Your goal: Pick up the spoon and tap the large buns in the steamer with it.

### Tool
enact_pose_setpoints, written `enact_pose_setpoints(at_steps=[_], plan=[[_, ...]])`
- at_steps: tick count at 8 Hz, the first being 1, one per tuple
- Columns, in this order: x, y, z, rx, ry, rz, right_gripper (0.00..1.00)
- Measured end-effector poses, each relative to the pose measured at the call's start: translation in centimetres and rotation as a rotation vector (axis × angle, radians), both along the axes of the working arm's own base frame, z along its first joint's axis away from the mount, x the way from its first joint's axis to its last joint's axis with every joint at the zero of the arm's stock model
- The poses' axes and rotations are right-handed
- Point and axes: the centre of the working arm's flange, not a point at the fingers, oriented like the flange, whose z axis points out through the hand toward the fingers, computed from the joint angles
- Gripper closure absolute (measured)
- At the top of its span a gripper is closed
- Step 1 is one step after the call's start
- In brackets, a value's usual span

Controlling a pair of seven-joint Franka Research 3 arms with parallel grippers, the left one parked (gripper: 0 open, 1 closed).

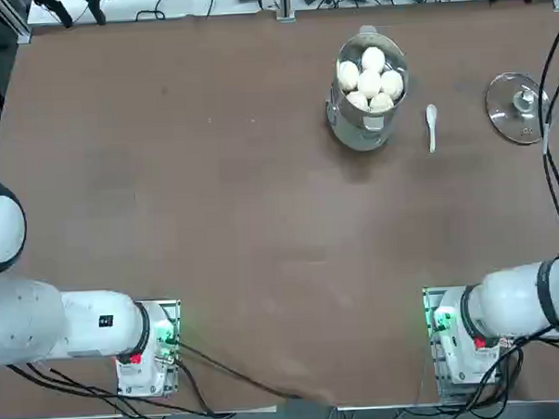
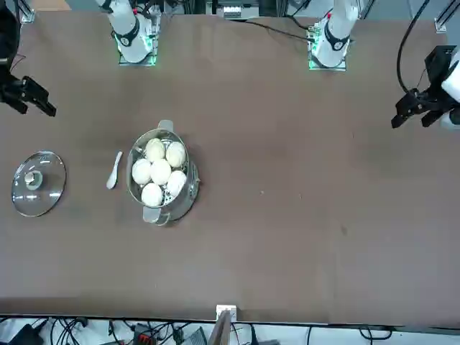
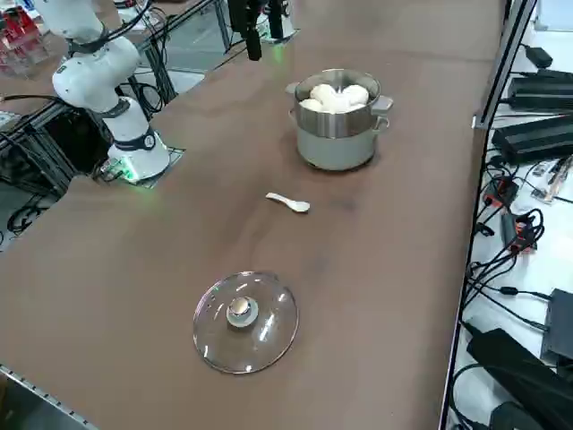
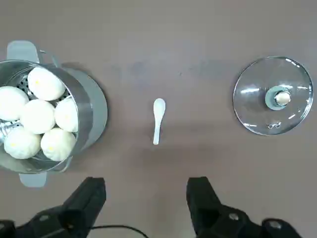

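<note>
The right gripper (image 4: 145, 191) hung with empty jaws parted, likely ready for the spoon (image 4: 158, 116), off its overhead 4 o'clock; the spoon lay at the steamer's (image 1: 360, 130) 4 o'clock, handy for tapping the large buns (image 1: 368, 82).

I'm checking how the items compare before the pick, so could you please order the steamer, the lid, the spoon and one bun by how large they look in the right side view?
1. Steamer
2. Lid
3. Spoon and one bun: unsure, as the buns are partly hidden.
</note>
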Motion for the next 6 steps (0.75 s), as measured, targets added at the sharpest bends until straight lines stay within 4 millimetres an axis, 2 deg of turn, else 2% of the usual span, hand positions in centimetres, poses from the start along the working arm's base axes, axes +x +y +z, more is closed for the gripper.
enact_pose_setpoints(at_steps=[4,6], plan=[[0.1,0.0,-0.4,0.000,0.007,-0.005,0.00],[0.8,-0.1,-2.7,-0.001,0.028,-0.009,0.00]])
